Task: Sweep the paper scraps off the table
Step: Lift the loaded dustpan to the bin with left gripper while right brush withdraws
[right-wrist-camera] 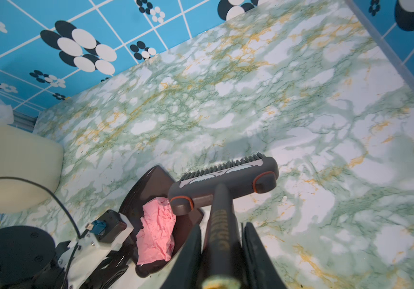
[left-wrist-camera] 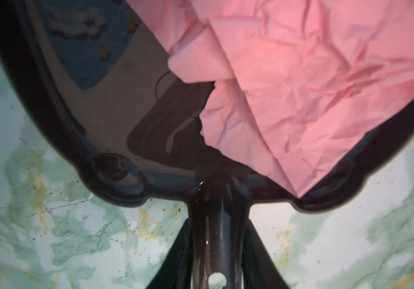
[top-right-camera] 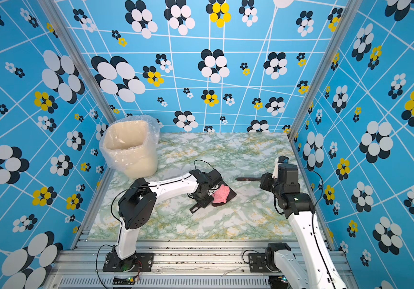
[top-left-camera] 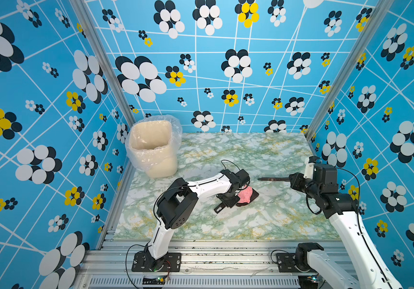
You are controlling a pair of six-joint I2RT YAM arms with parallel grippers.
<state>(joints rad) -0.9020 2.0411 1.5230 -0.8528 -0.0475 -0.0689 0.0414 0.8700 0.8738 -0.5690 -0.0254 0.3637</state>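
While my left gripper [left-wrist-camera: 216, 252] clamps the handle of the dustpan [left-wrist-camera: 105, 117], the one pink paper scrap [left-wrist-camera: 288, 87] I can see lies loose in the pan, middle of the table [top-left-camera: 251, 222]; others may hide beneath it, hard to tell. Just beyond, right gripper [right-wrist-camera: 222, 252] is closed on the brush [right-wrist-camera: 226, 175], bristles off the pan's mouth. Risk: the light paper laps over the pan's rim, so a tilt or jolt toward the lined bin [top-left-camera: 153, 147], far left corner, could spill it.
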